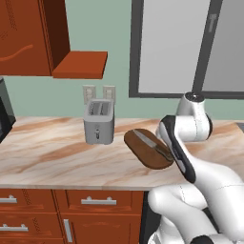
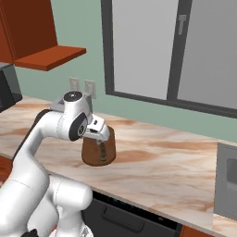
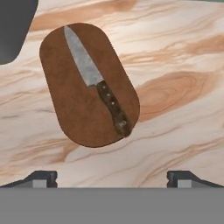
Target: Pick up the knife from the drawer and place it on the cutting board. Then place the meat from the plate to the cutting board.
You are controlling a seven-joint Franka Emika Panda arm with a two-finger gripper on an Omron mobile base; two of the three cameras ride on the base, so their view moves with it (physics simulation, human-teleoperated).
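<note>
Now, entries for this moment.
Knife (image 3: 97,85): lies flat along the oval cutting board (image 3: 74,113); blade toward one end, dark handle reaching the other end's rim.
Cutting board place: mid counter (image 1: 47,152), between front edge and back wall, just beside the toaster (image 1: 98,121).
Gripper (image 3: 112,177): jaws spread wide, nothing between them, poised above the board.
Left base view: shows blade, toaster, drawer fronts (image 1: 97,201) below the counter edge.
Right base view: hand covers the far part of the board; knife handle visible.
</note>
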